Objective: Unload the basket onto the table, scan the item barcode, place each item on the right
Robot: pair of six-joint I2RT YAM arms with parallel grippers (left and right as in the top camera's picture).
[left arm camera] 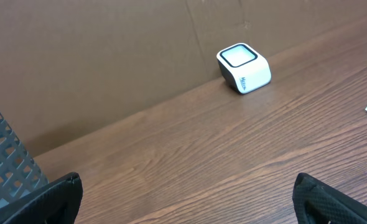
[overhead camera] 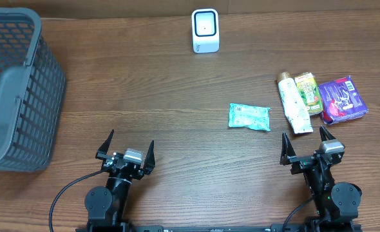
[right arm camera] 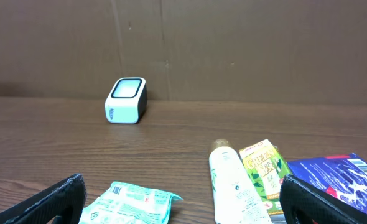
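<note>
Wooden table [overhead camera: 177, 129]: green packet [overhead camera: 248, 116] ahead-left of right tool [overhead camera: 304, 136], apart.

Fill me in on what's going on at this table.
Nothing is being handled yet. Both arms sit at the near edge, left tool and right tool open and empty. A white scanner stands at the far side; a green packet lies mid-table; a tube, a green carton and a purple packet lie together on the right. A grey basket sits on the left.
</note>
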